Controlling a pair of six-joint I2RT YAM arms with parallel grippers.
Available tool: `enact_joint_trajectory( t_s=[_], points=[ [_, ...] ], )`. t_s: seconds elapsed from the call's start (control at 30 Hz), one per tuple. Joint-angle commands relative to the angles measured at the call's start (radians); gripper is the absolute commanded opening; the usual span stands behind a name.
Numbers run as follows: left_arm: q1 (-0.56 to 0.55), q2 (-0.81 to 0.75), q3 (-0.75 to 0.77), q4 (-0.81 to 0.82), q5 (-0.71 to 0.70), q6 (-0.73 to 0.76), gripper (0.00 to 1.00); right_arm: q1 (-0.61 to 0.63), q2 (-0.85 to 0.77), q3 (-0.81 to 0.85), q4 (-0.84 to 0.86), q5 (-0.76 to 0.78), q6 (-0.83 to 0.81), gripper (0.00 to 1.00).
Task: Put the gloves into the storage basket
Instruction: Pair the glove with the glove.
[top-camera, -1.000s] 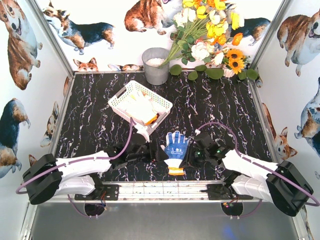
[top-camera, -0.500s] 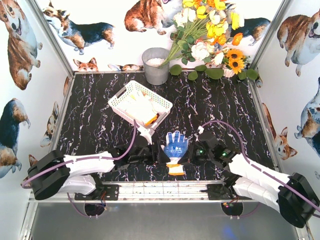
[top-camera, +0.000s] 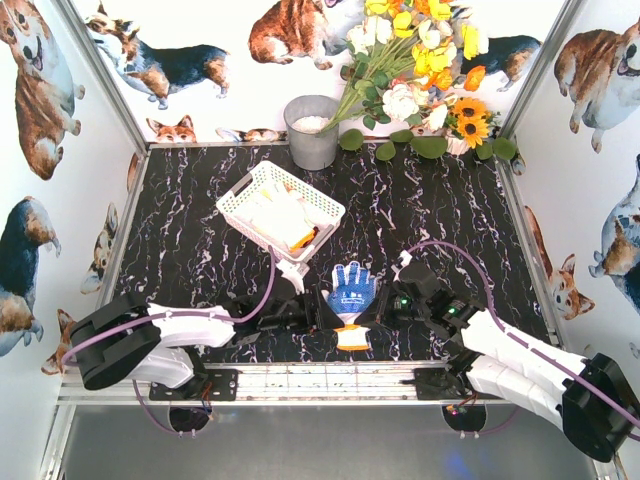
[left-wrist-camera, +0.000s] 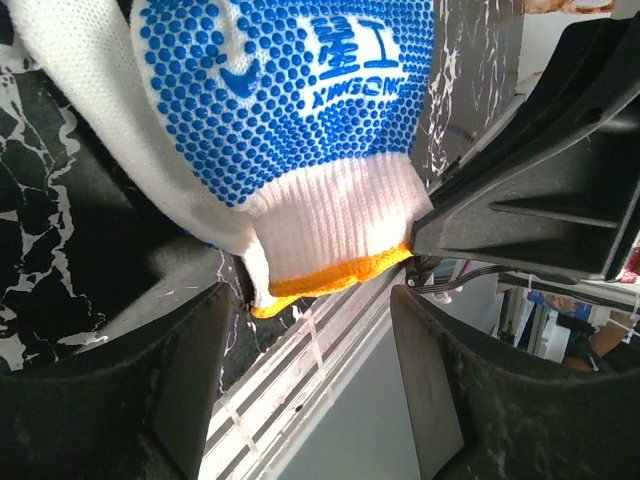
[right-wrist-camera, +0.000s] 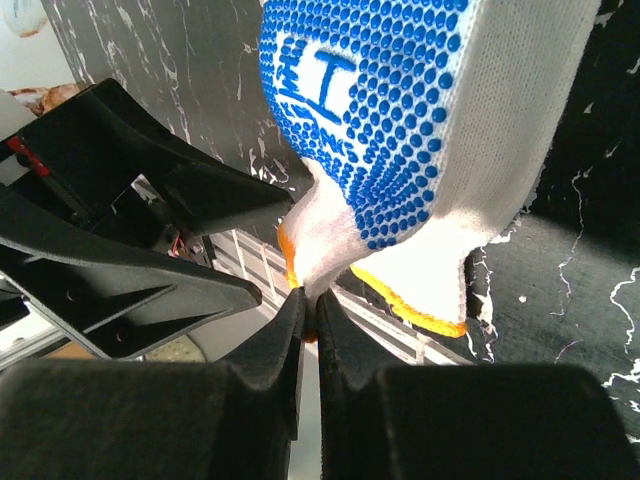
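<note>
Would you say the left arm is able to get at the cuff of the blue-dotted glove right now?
Probably yes: the open left gripper faces the glove cuff with nothing between them, though the right gripper, shut on its edge, crowds one side.

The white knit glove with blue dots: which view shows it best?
The top external view shows the whole blue-dotted knit glove, fingers spread. Both wrist views show only its dotted palm and orange cuff.
</note>
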Motion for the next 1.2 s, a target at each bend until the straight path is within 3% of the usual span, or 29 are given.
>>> enact_joint_trajectory(
  t_s=[0.0, 0.23, 0.57, 1.03, 1.17],
  points=[
    [-0.007, 0.009, -0.028, 0.107, -0.020, -0.053, 0.59, 0.005, -0.023, 0.021, 0.053, 0.017, 0.017, 0.00],
    [-0.007, 0.062, -0.037, 0.220, 0.005, -0.094, 0.51, 0.005, -0.021, 0.018, 0.066, 0.012, 0.026, 0.00],
    [-0.007, 0.092, -0.039, 0.239, 0.010, -0.105, 0.48, 0.005, -0.024, 0.018, 0.071, 0.014, 0.028, 0.00],
    [-0.007, 0.032, -0.038, 0.168, -0.024, -0.096, 0.01, 0.005, -0.026, 0.019, 0.066, 0.020, 0.030, 0.00],
    [-0.006, -0.019, -0.013, 0.099, -0.046, -0.079, 0.00, 0.005, -0.037, 0.044, 0.044, 0.030, 0.022, 0.00]
  ],
)
